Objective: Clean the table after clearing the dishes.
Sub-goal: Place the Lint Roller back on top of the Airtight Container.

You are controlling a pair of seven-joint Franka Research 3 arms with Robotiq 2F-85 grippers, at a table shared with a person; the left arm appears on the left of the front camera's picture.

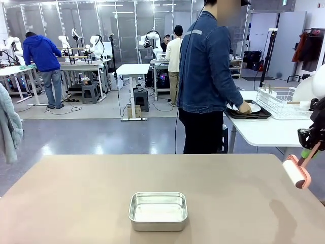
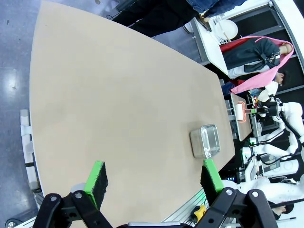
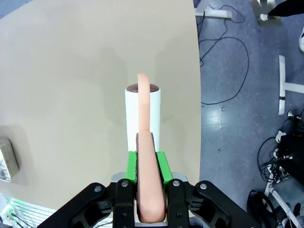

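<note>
the table (image 1: 76,203) lay matte and beige-tan below both pincers, and no writing on it could be read. a plate (image 1: 252,108) sat on a dark tray (image 1: 264,115) on the white side table, well beyond the right pincer (image 3: 146,161), under a person's hand (image 1: 245,107). that pincer was pressed on the pink handle of a lint roller (image 3: 142,114) with a white cylinder, above the table's edge. the left pincer (image 2: 154,178) stood spread and bare, a rectangular steel pan (image 2: 205,140) just ahead.
</note>
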